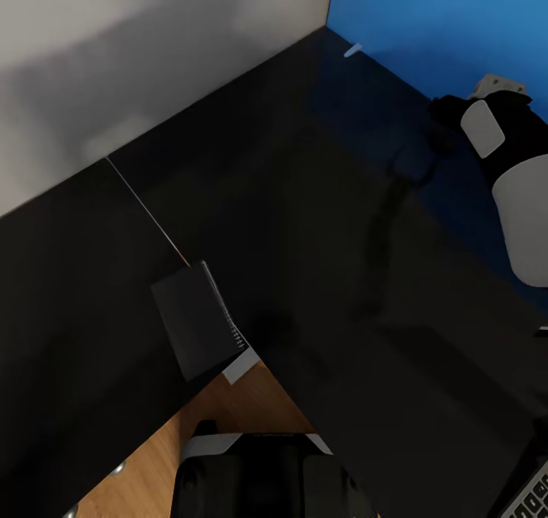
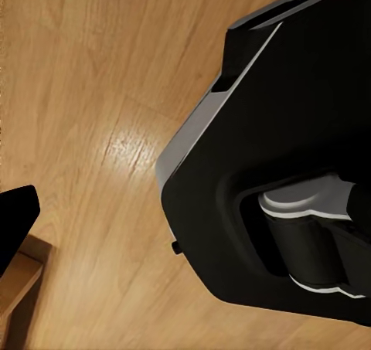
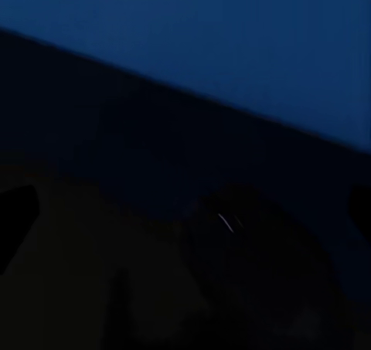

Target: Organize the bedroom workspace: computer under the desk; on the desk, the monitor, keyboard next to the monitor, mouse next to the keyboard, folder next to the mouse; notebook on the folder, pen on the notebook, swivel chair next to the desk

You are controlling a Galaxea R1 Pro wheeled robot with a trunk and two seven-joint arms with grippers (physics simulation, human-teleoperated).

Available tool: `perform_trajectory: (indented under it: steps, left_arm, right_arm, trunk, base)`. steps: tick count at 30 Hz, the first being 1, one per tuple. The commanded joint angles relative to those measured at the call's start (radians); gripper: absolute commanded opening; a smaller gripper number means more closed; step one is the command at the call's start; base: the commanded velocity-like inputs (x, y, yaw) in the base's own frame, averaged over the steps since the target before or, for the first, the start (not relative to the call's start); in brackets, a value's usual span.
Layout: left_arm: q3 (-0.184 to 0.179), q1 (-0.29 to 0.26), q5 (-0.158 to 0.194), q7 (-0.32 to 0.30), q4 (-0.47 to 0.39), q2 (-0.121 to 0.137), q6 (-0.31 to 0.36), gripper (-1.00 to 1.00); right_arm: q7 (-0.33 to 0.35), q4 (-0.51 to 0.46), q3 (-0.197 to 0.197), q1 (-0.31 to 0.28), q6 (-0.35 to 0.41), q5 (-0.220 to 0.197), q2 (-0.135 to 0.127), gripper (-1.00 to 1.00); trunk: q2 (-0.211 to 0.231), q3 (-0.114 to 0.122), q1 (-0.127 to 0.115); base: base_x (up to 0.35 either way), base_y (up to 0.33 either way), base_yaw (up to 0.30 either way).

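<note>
Notebook [image 1: 196, 321] flat on glossy black desk [image 1: 304, 221], just reaching its inner edge at 7 o'clock. Keyboard [image 1: 533, 495] corner at 5 o'clock. Pen [image 1: 352, 49] by blue wall at 1 o'clock. Right gripper [image 1: 445, 110] at 2 o'clock, jaws unreadable; left gripper likewise impossible to judge.

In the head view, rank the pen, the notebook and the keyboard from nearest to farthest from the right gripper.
1. The pen: by the desk's far corner, closest to the right gripper.
2. The notebook at the desk's inner front corner and the keyboard at the near right edge: both far off, too close to call.
</note>
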Motion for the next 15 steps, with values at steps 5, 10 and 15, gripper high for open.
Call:
perform_trajectory:
  steps: [5,10,15]
  left_arm:
    - [0.002,0.0,0.003,-0.004,-0.001,-0.001,0.001,1.0]
    - [0.002,0.0,0.003,-0.004,-0.001,-0.001,0.001,1.0]
    - [0.002,0.0,0.003,-0.004,-0.001,-0.001,0.001,1.0]
  right_arm:
    - [-0.007,-0.002,0.005,-0.001,0.003,-0.008,-0.001,1.0]
    - [-0.009,-0.002,0.005,-0.001,0.002,-0.008,-0.001,1.0]
    - [-0.012,-0.012,0.005,-0.001,0.0,-0.008,-0.007,1.0]
  trunk:
    - [-0.001,-0.008,0.0]
    - [-0.001,-0.016,0.0]
    - [-0.001,-0.021,0.0]
  base:
    - [0.0,0.0,0.0]
    - [0.0,0.0,0.0]
    - [0.0,0.0,0.0]
